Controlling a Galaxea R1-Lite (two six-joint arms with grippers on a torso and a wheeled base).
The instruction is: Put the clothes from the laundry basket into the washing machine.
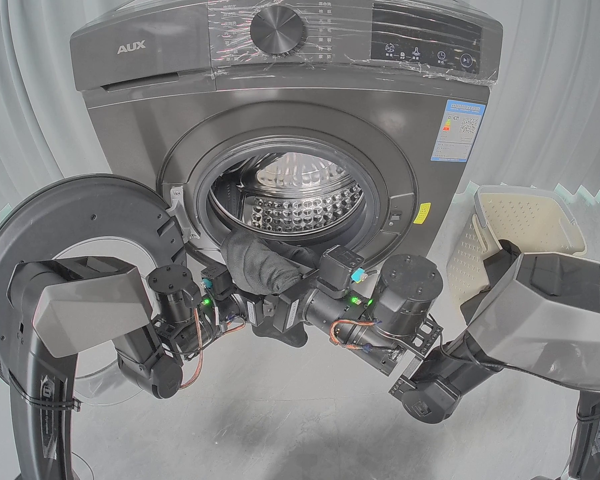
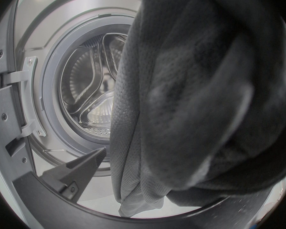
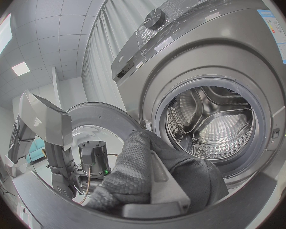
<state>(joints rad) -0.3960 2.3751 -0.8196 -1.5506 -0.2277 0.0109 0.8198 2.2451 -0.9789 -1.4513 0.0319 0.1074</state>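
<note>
Garment (image 1: 260, 265) sits at 6 o'clock on the door seal (image 1: 375, 208), right tool (image 3: 155, 175) clamped on it, left tool (image 1: 247, 305) open; might slide back out

Head view high, facing washing machine (image 1: 147, 121), wrist views close, sharing drum (image 3: 213, 121)

You have bright, even, diffuse light here. In the right wrist view a ceiling panel (image 3: 20, 68) glows white. The steel drum (image 1: 300, 191) throws back strong highlights, and the plastic film (image 1: 280, 31) over the controls glints in streaks. Both wrist views bow straight lines hard and fall to black at their corners. Close to the left wrist lens, the dark cloth (image 2: 197, 96) reads murky, its folds deep in shade.
</note>
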